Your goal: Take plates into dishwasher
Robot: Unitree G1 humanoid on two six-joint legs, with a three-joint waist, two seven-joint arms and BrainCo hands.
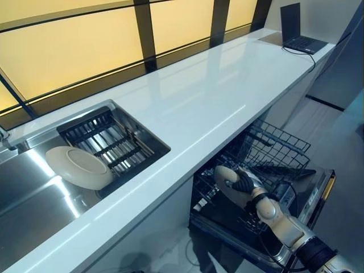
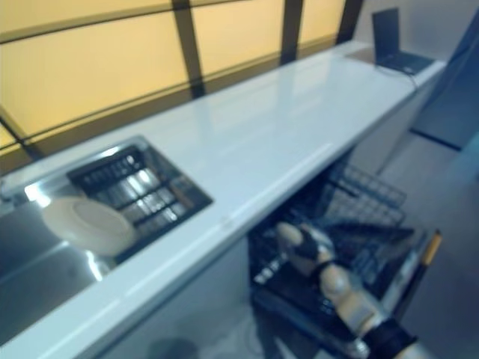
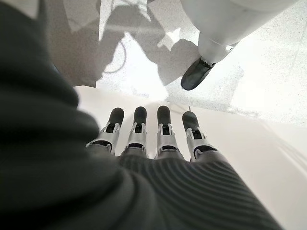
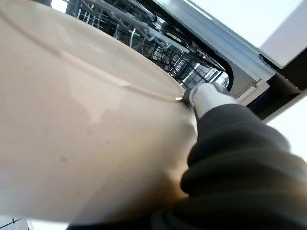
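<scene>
My right hand (image 1: 245, 184) is shut on a cream plate (image 1: 226, 182), held over the pulled-out dishwasher rack (image 1: 273, 149) below the counter. The right wrist view is nearly filled by that plate (image 4: 76, 129), with my thumb (image 4: 204, 96) pressed on its rim and the wire rack (image 4: 144, 33) beyond. A second cream plate (image 1: 78, 167) lies upside down in the sink (image 1: 34, 193), leaning on the dark drying rack (image 1: 111, 142). My left hand (image 3: 153, 134) shows only in its own wrist view, fingers straight, hanging above the floor and holding nothing.
The long white counter (image 1: 210, 96) runs to the far right, where a laptop (image 1: 298, 31) stands. The open dishwasher door (image 1: 310, 193) juts out over the floor. Windows line the back wall.
</scene>
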